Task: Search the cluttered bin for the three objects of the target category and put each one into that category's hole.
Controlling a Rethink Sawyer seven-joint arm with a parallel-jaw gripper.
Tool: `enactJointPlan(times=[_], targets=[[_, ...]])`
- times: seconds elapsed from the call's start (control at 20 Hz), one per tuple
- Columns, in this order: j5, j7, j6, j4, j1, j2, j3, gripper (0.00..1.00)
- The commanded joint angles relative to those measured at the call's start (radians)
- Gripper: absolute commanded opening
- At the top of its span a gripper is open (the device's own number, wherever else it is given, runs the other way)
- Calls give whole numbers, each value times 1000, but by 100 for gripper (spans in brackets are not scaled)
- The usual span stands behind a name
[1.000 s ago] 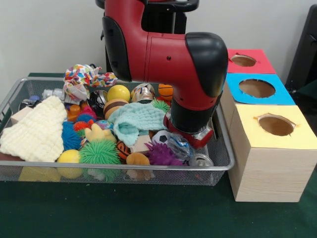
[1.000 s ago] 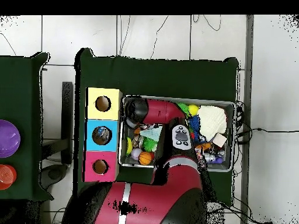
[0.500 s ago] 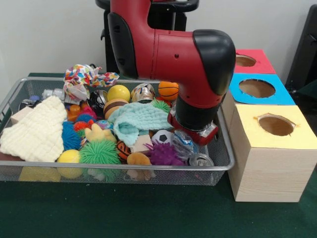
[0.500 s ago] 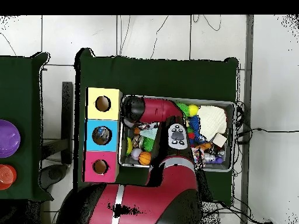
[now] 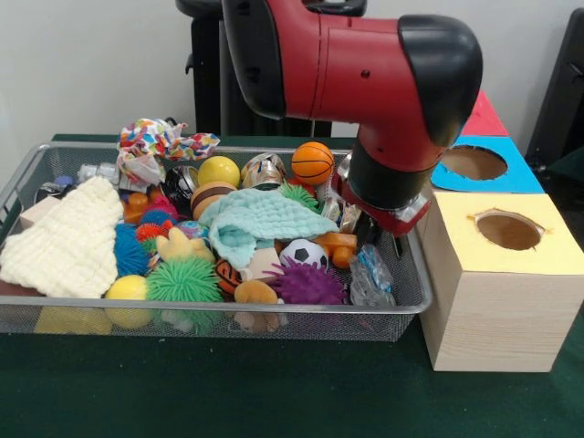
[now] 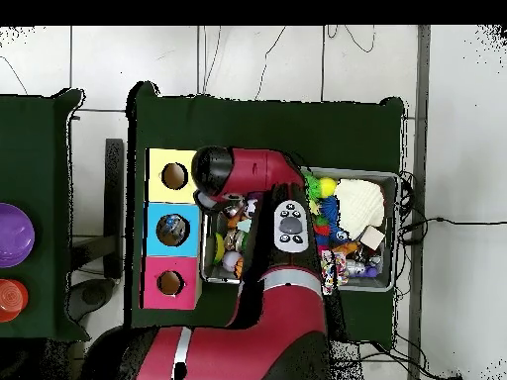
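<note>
— Where is the tool (image 5: 383, 239) hanging?
— Over the wire bin's (image 5: 401, 307) right end, beside the yellow box (image 5: 497, 292).
— Is it gripping anything?
— Cannot tell. Toys are lying heaped in the bin.

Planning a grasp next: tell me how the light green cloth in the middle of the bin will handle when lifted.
The light green cloth lies crumpled and draped over toys, so it is probably floppy and will sag from any pinch point. It looks thick and chunky-knit. Its folds rest against the green spiky ball, so lifting may drag neighbours along.
</note>
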Motion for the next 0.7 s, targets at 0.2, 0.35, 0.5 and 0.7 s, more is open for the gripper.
enactJointPlan(times=[0.2,0.35,0.5,0.7], targets=[[-31,31,96,5,-2,-80,-16,0],[-39,22,86,-9,-16,-73,-16,0],[-39,0,15,-2,-29,-70,4,0],[-75,-40,-32,-23,-29,-63,6,0]])
